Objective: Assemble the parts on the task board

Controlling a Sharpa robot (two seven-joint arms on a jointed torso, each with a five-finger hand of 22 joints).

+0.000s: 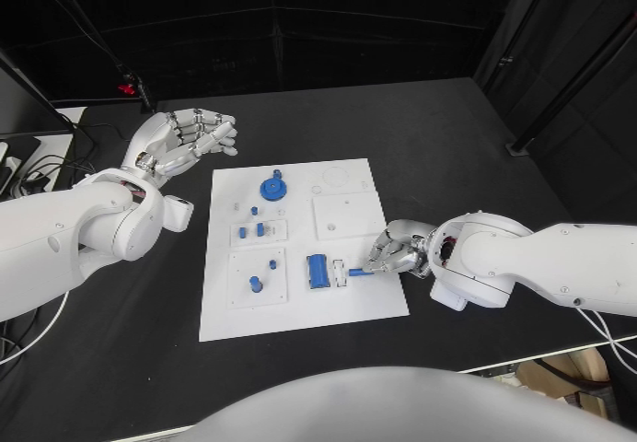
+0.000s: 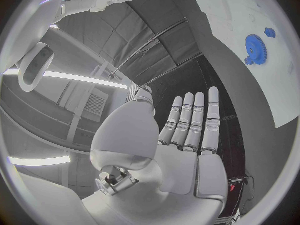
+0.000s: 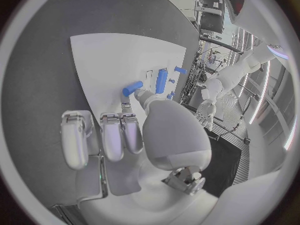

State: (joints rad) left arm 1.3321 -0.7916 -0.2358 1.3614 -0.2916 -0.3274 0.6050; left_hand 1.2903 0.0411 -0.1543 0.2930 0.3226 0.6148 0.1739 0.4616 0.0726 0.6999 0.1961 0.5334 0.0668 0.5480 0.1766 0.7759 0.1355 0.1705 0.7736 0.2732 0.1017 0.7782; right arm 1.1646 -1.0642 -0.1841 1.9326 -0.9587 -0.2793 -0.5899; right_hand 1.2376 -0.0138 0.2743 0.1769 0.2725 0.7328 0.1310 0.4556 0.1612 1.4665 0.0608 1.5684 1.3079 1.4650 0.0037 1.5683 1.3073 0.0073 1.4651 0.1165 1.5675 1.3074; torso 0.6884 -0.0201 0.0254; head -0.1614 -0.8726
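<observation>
Fingers [image 3: 133,102] of right hand [image 1: 394,250] pinching blue peg [image 3: 132,88], task board [image 1: 299,318] unlabelled

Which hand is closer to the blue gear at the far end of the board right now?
Left. The left hand hovers open just off the task board, beside the blue gear. The right hand is at the board's near right edge, pinching a small blue peg.

The white flat task board [image 1: 299,318] lies on the black bench [image 1: 451,138]. The small blue round peg [image 1: 358,272] sits at the right hand's fingers [image 1: 385,262], above the board's near right part.
</observation>
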